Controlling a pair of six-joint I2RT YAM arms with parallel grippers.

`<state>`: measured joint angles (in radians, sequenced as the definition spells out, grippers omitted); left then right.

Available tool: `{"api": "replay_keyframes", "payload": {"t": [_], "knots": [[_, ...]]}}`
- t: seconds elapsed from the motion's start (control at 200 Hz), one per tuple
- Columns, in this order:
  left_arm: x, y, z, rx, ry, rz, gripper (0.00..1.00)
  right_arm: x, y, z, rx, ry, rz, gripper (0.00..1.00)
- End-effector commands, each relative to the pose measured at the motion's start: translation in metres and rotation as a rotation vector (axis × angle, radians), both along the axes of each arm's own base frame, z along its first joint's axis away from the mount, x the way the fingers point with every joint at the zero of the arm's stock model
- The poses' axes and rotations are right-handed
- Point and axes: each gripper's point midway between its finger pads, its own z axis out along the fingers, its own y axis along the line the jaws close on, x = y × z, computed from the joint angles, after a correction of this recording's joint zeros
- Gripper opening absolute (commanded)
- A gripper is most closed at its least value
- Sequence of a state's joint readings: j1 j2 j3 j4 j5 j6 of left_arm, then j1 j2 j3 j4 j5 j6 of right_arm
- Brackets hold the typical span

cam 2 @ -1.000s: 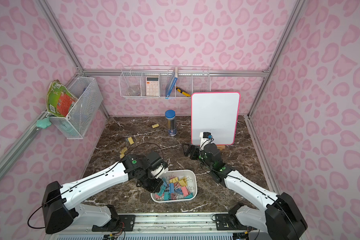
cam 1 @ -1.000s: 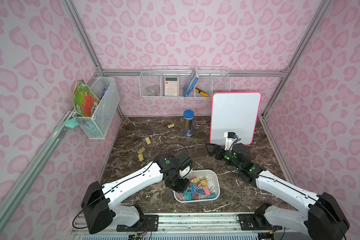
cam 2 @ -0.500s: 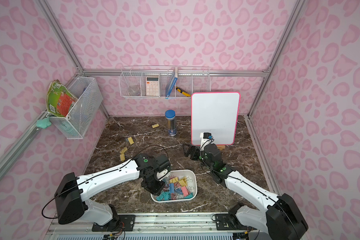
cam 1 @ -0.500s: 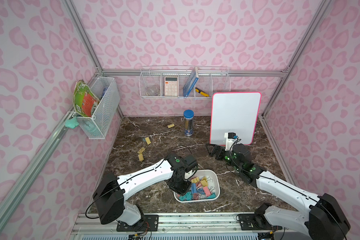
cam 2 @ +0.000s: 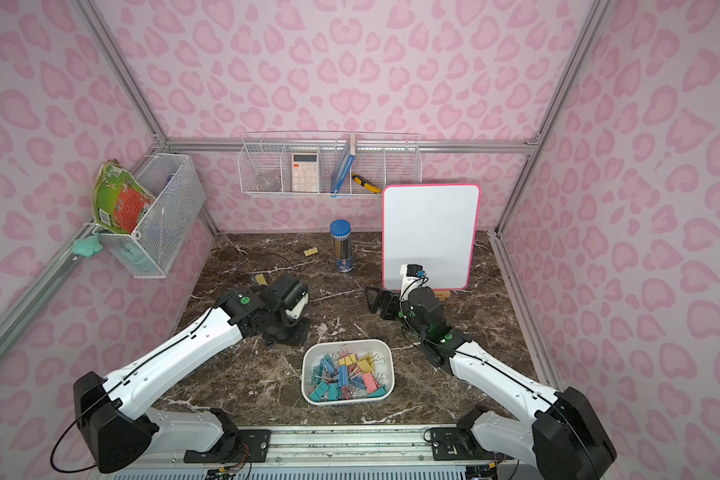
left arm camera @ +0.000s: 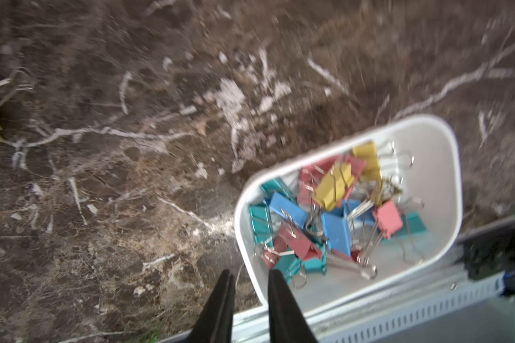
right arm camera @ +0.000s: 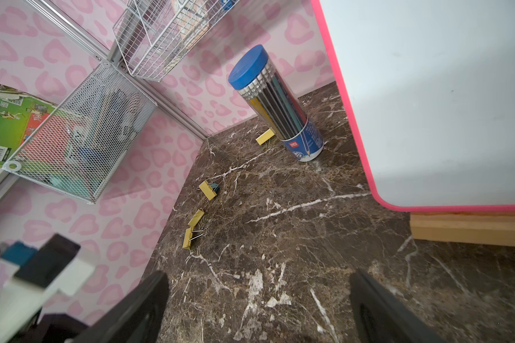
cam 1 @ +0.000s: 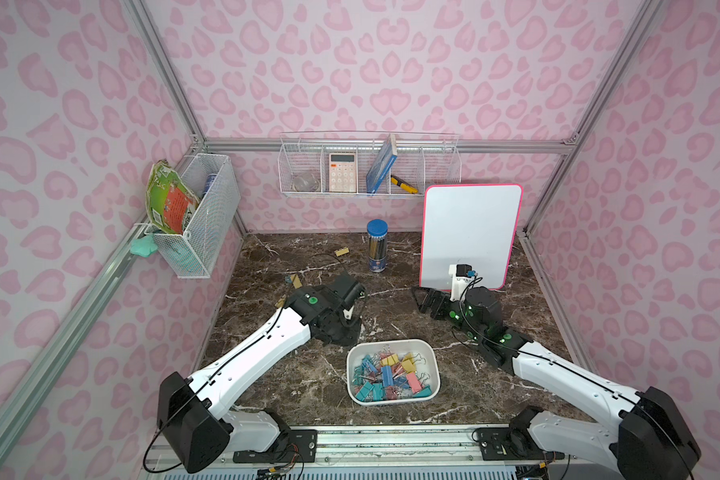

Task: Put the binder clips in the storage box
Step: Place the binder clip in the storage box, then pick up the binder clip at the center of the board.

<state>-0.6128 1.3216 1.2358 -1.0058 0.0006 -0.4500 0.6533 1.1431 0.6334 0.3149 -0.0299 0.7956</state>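
Left arm has backed off the storage box [cam 1: 391, 341]. A second ago its wrist sat over the box's left end. Now the left gripper [left arm camera: 250, 273] hangs just off the box's far-left corner, over bare table [cam 1: 391, 291]. Its pincer has gone from closed to a narrow gap, with nothing between the fingers. Right arm hasn't moved.

Binder clips [cam 1: 387, 376] are piled in the box, pink, teal, blue and yellow mixed, wire handles tangled. Four loose yellow clips [right arm camera: 196, 217] lie on the table well beyond the box, far-left of it. One of them touches a teal clip [right arm camera: 215, 187].

Right gripper [right arm camera: 257, 276] sits beyond the box's far-right corner, well above the table, pincer wide apart and empty. Left wrist view is motion-blurred.
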Motion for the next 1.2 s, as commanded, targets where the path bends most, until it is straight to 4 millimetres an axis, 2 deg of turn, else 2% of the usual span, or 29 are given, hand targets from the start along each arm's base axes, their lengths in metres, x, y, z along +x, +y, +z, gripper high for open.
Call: {"api": "replay_keyframes", "payload": {"t": [0.0,0.09,0.22,0.31,0.345,0.37,0.535,0.615,0.7,0.855,1.03,1.195], "knots": [[0.059,0.008,0.03,-0.136,-0.186,0.169,0.27,0.0,-0.002,0.006,0.001,-0.017,-0.012,0.97],[0.099,0.015,0.044,-0.224,-0.275,0.252,0.27,-0.001,-0.005,0.007,0.0,-0.015,-0.017,0.97],[0.154,0.031,0.041,-0.21,-0.335,0.366,0.27,-0.003,-0.007,0.003,0.007,-0.001,-0.024,0.97],[0.188,0.038,0.029,-0.213,-0.304,0.416,0.27,-0.004,-0.008,0.001,0.017,0.006,-0.03,0.97],[0.196,0.04,0.019,-0.216,-0.271,0.436,0.27,-0.004,-0.009,0.001,0.019,0.008,-0.033,0.97],[0.207,0.042,0.022,-0.226,-0.272,0.447,0.27,-0.004,-0.009,0.001,0.021,0.007,-0.033,0.97],[0.251,0.058,-0.008,-0.185,-0.234,0.517,0.28,-0.005,-0.009,0.0,0.018,0.012,-0.029,0.97],[0.27,0.062,-0.019,-0.163,-0.223,0.528,0.28,-0.005,-0.007,0.0,0.018,0.013,-0.021,0.97],[0.29,0.055,-0.03,-0.199,-0.197,0.515,0.29,-0.004,-0.006,-0.001,0.017,0.016,-0.017,0.97],[0.315,0.041,-0.05,-0.367,-0.098,0.532,0.32,-0.004,-0.007,0.0,0.022,0.018,-0.019,0.97],[0.338,0.042,-0.074,-0.48,-0.055,0.599,0.41,-0.006,-0.008,0.0,0.027,0.023,-0.02,0.97],[0.356,0.041,-0.085,-0.591,-0.033,0.639,0.51,-0.008,-0.011,0.001,0.024,0.021,-0.028,0.97]]}}
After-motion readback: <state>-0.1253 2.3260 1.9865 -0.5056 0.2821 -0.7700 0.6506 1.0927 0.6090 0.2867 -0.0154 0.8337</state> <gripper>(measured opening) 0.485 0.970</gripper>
